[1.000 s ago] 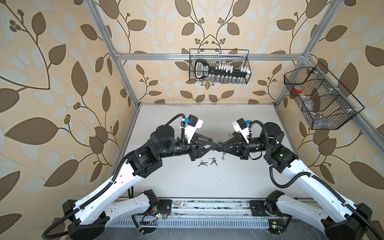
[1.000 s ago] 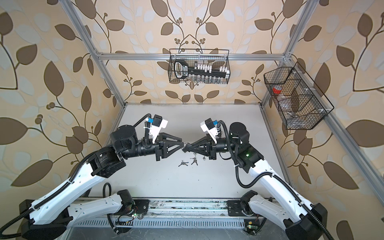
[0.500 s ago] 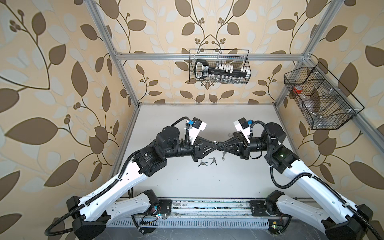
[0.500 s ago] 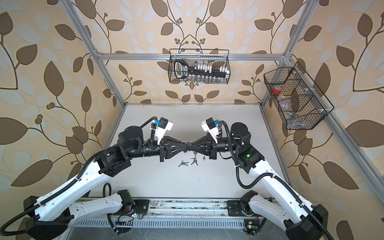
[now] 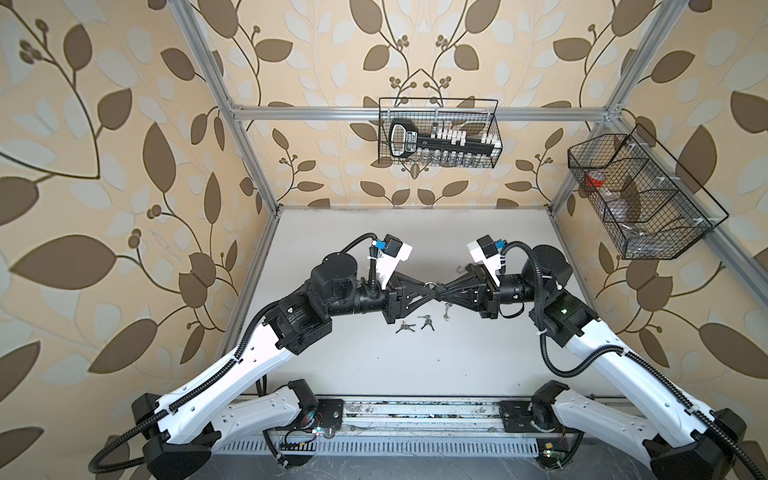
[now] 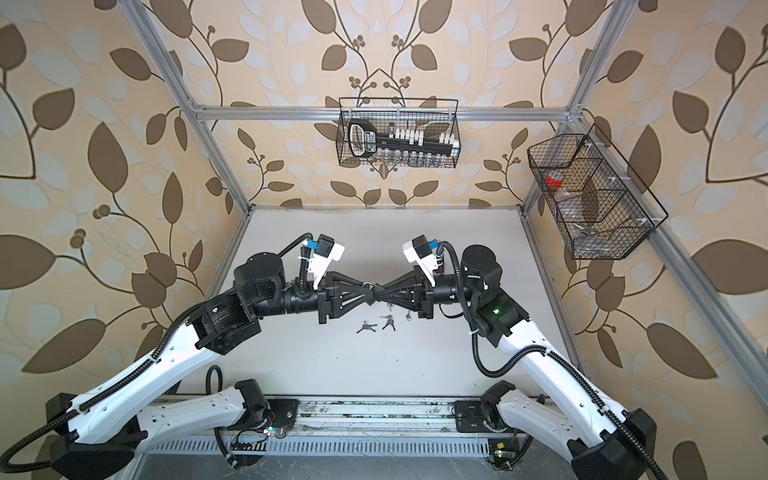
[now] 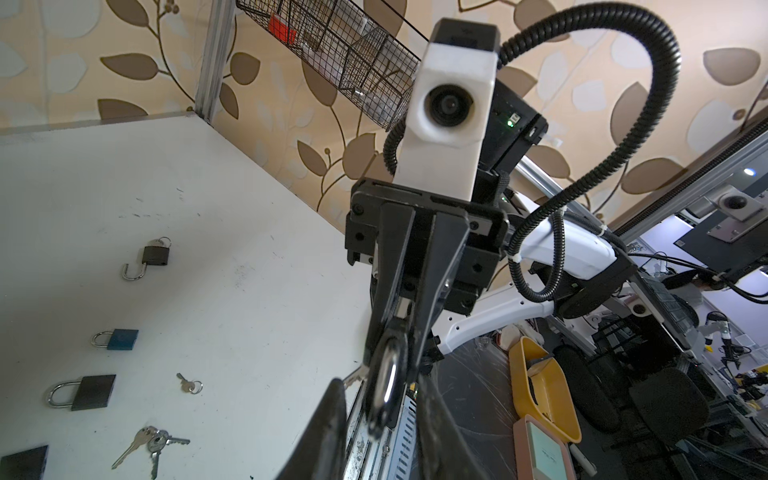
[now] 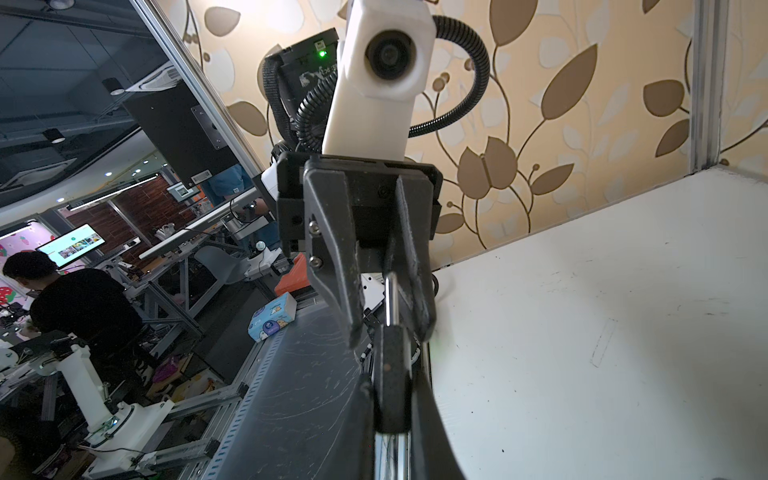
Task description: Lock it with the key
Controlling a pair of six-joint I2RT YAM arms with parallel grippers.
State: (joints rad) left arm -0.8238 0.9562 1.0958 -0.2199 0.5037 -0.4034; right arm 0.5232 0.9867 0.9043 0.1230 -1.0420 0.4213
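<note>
**Right fingers.** The right gripper [image 5: 445, 291] has its fingers [image 7: 438, 266] pressed onto the dark body of the padlock [image 8: 388, 374] and pinches it in mid-air. The shackle [image 8: 390, 299] projects from the body, away from the right fingers and toward the left gripper [image 5: 429, 291].

**Left fingers.** The left fingers [image 8: 334, 266] stand slightly spread, one on each side of the shackle. One finger lies just beside the shackle. A visible gap separates the other finger from it. Whether either pad touches the metal cannot be told.

**Alignment.** In both top views the two grippers meet tip to tip, in line with each other, raised above the worktop [image 5: 415, 374].

**Key location.** The keys lie flat on the worktop beneath the fingers, slightly toward the robot's base, apart from all fingers:
- a key bunch [image 5: 405, 328] under the left fingers;
- a second key bunch [image 5: 427, 322] just beside it;
- small keys [image 5: 446, 309] under the right fingers, too small to count.

**Other locks.** The left wrist view shows four more on the worktop, well apart from the fingers:
- a brown padlock [image 7: 153, 255], shackle swung open;
- a blue padlock [image 7: 118, 338], shackle closed;
- a black padlock [image 7: 89, 392], shackle closed;
- a dark padlock, partly out of view.

**Surroundings.** A wire basket [image 5: 438, 100] hangs on the back wall, far beyond and above the fingers. A compartmented side basket [image 5: 648, 237] hangs on the wall beyond the right arm.
</note>
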